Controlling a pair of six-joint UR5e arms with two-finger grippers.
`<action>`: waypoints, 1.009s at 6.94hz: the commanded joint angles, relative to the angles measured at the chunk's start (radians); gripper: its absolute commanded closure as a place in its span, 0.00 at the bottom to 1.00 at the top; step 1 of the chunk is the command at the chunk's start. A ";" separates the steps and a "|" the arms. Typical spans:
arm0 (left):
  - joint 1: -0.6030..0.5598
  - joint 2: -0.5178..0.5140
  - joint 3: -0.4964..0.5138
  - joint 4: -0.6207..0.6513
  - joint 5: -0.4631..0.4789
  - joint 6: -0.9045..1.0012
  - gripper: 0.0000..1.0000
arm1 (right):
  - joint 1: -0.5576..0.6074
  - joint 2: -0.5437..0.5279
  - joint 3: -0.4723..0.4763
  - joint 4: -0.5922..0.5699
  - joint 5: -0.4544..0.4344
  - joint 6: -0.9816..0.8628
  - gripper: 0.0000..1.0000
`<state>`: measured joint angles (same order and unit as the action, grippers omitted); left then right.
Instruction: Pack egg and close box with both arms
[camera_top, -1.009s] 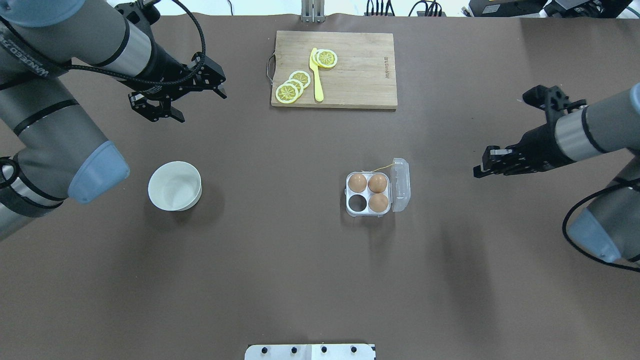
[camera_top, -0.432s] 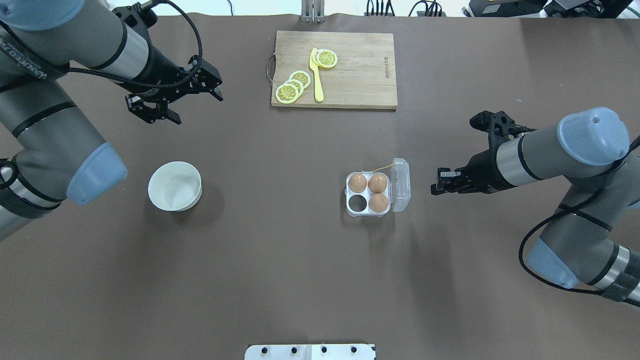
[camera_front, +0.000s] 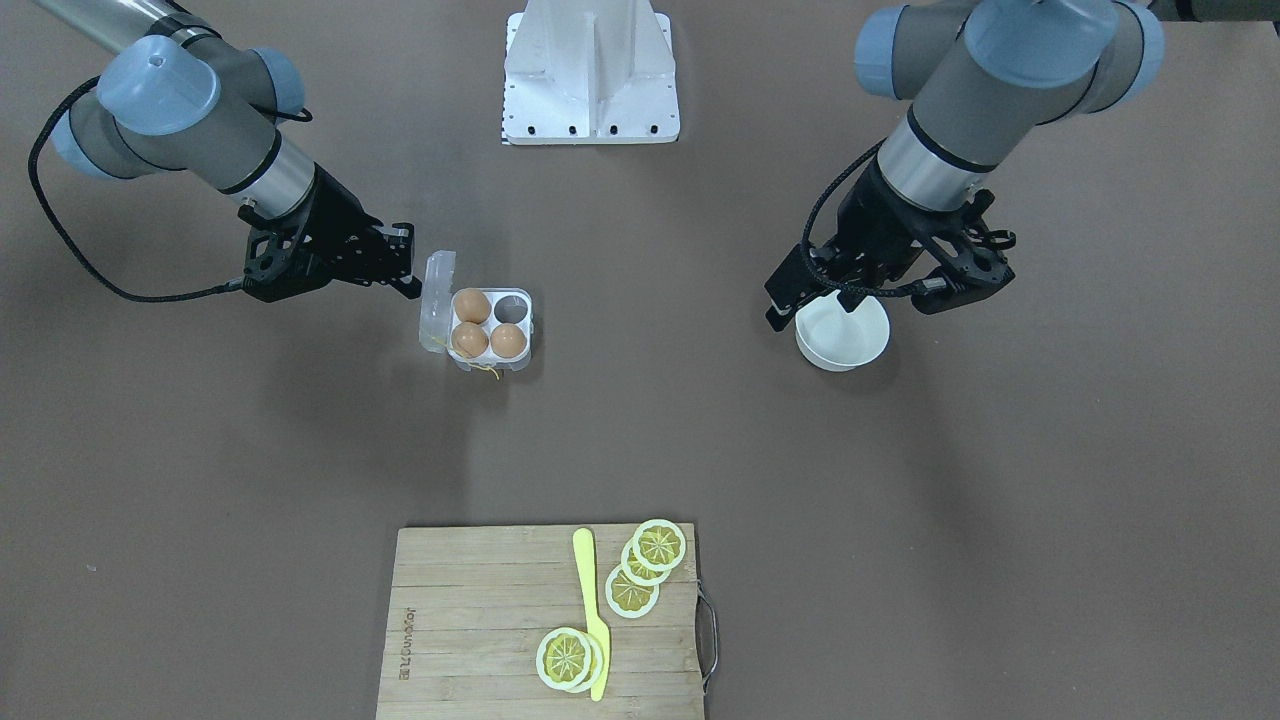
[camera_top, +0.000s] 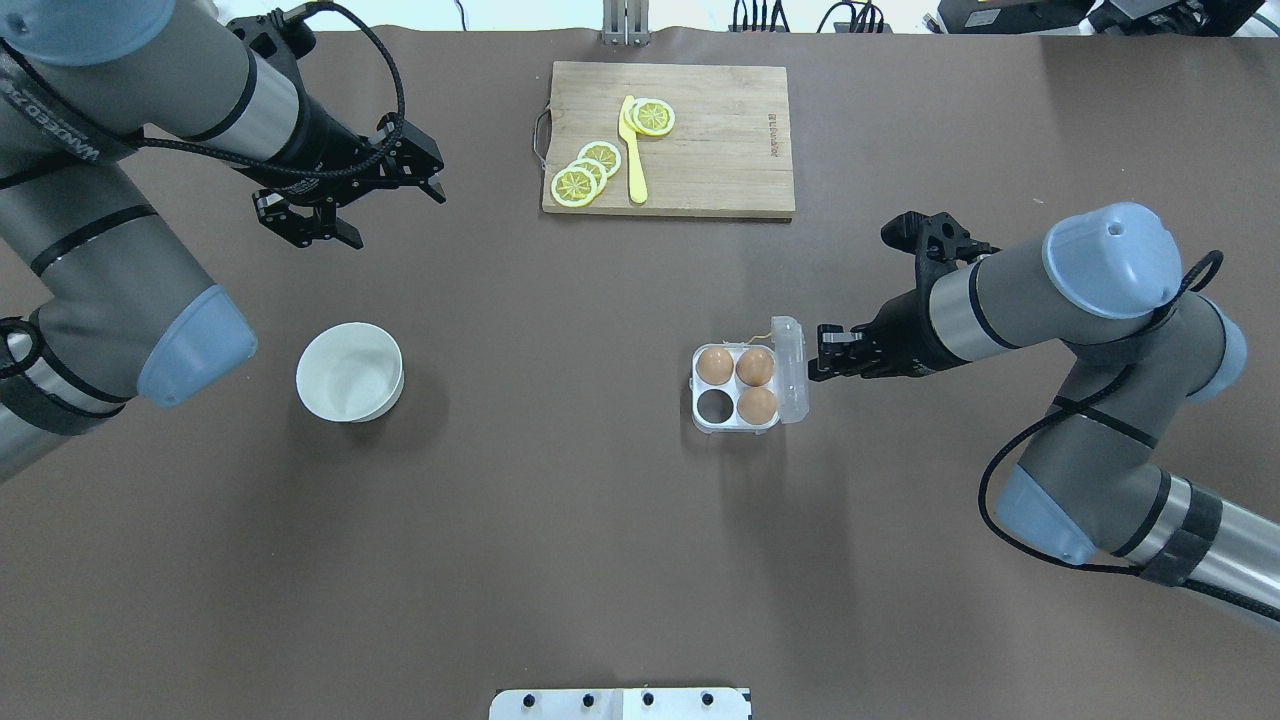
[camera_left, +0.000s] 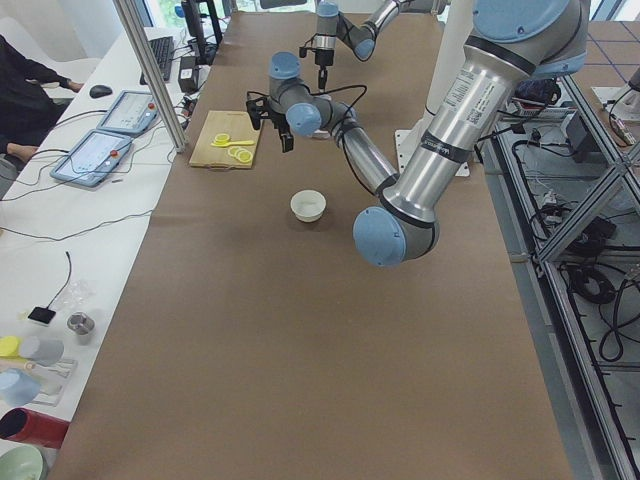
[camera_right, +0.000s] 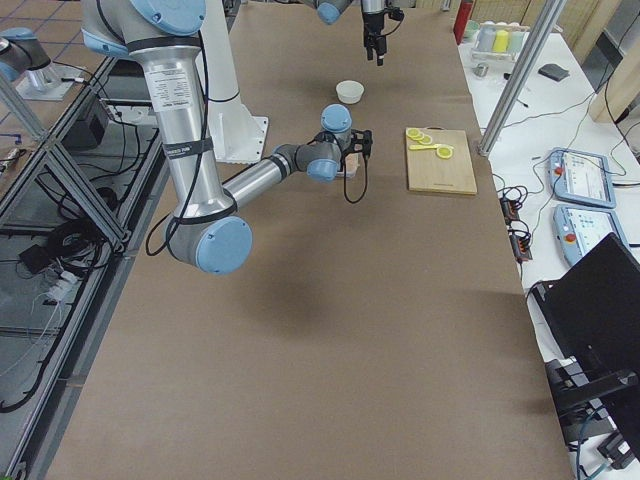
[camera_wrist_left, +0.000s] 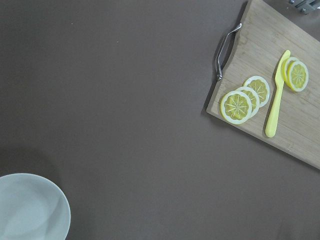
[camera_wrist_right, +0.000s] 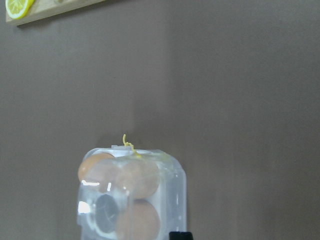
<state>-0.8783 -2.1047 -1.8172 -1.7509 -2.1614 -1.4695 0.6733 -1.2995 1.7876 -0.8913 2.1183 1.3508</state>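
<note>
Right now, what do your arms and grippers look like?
The left arm and right arm are grey tubes with silver bands and pale-blue joint caps. Black cables loop to the black left gripper and right gripper. The left arm bears a white-lettered black strap.

From the right wrist camera, the box (camera_wrist_right: 132, 197) runs off the bottom edge, and its eggs (camera_wrist_right: 142, 177) blur behind the raised lid. The right gripper (camera_top: 818, 355) sits edge-on beside it; its jaws are shut. The left wrist picture's corner cuts off the bowl (camera_wrist_left: 30, 210).
</note>
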 joint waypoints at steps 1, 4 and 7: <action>-0.001 0.002 0.003 -0.007 -0.001 0.000 0.02 | -0.017 0.087 -0.004 -0.039 -0.001 0.042 1.00; -0.028 0.028 -0.024 -0.007 -0.001 0.002 0.02 | 0.012 0.108 0.000 -0.086 0.008 0.057 0.32; -0.083 0.078 -0.014 0.011 0.058 0.178 0.02 | 0.231 0.140 0.007 -0.347 0.157 -0.032 0.00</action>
<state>-0.9205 -2.0480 -1.8372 -1.7479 -2.1370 -1.3453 0.8006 -1.1618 1.7927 -1.1284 2.2018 1.3726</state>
